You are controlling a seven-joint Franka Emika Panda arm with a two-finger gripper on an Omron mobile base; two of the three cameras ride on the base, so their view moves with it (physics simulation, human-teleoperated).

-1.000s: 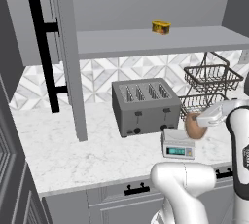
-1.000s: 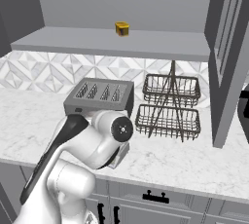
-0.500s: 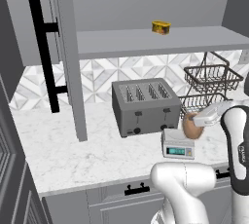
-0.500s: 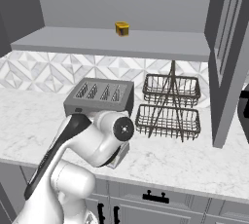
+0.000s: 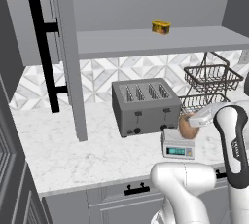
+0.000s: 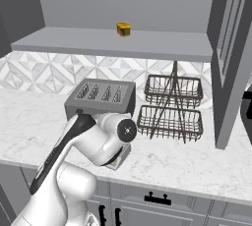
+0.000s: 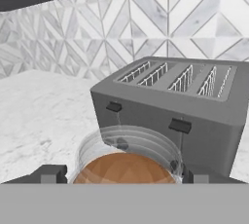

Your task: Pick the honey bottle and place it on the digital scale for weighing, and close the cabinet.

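**Item: honey bottle, in transit to digital scale**

Moved sideways since the earlier frames: the honey bottle [image 5: 187, 126] has shifted left from the right of the digital scale [image 5: 178, 145] toward its flat top, at the right of centre in the left base view. Whether its base already touches the platform cannot be told.

Location. The scale sits on the marble counter [image 5: 87, 152] in front of the right end of the toaster [image 5: 144, 105]. In the hand view the bottle [image 7: 127, 162] fills the bottom centre, with the toaster [image 7: 175, 106] behind it.

Grip. The gripper [image 7: 121, 175] is closed on the bottle's sides, one dark fingertip [image 7: 48, 173] at each flank, the span set by the bottle's width. The jar appears roughly upright, its pale rim at the top.

Handling, by judgement. Rounded, smooth, glassy-looking body: probably stiff, slippery and moderately heavy for its size when full. A curved wall gives the flat pads little contact, so it may rotate or slide in the grasp. Best held across the widest part of the belly, as it seems to be now. The cap end is narrower and less secure. The scale top is small, so the bottle should be centred and upright before release, or it may roll off.

Outstanding. The cabinet door [image 5: 68, 57] at the left of the left base view stands open, its black bar handle [image 5: 44, 55] outward. A small yellow container [image 5: 161, 27] sits on the shelf [image 5: 146, 40].
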